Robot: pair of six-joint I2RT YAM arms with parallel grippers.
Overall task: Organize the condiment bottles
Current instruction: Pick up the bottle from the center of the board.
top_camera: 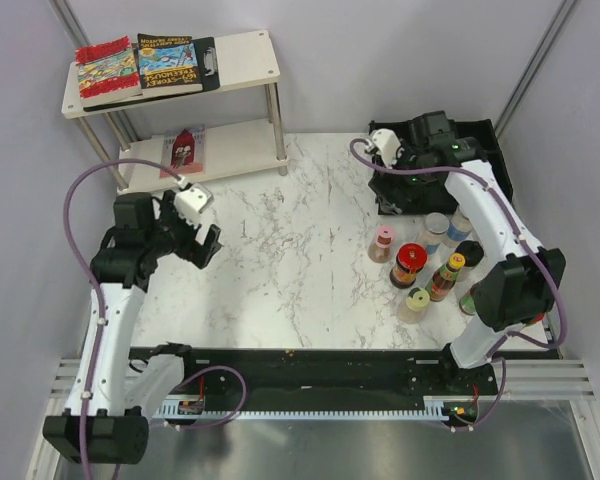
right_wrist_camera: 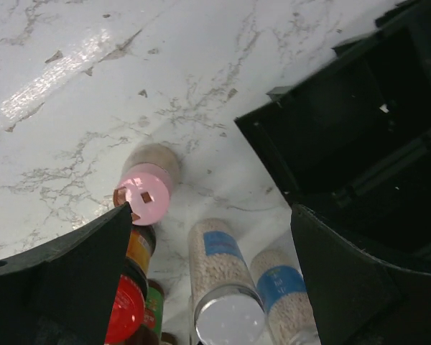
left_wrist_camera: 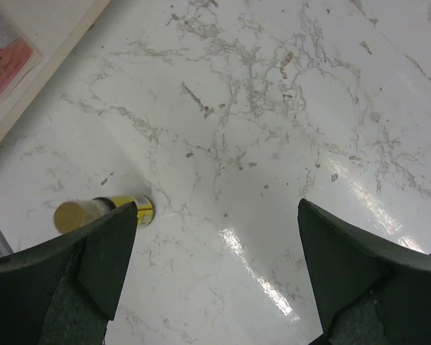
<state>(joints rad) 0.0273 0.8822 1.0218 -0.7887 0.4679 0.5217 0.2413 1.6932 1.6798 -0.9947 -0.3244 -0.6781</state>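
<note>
Bottles [top_camera: 425, 265] stand bunched on the right of the bench [top_camera: 300, 260], just outside the black tray [right_wrist_camera: 276, 154], with one yellow-capped stray [left_wrist_camera: 104, 212] off by the left claw [left_wrist_camera: 215, 205]. Both claws gape wide and hold nothing; the right claw [right_wrist_camera: 212, 215] hangs over the pink-capped jar [right_wrist_camera: 145, 194] and the tray wall. Packed that tightly, I reckon a finger coming down beside one bottle would clip its neighbour and tip several; the stray could roll if nudged.
</note>
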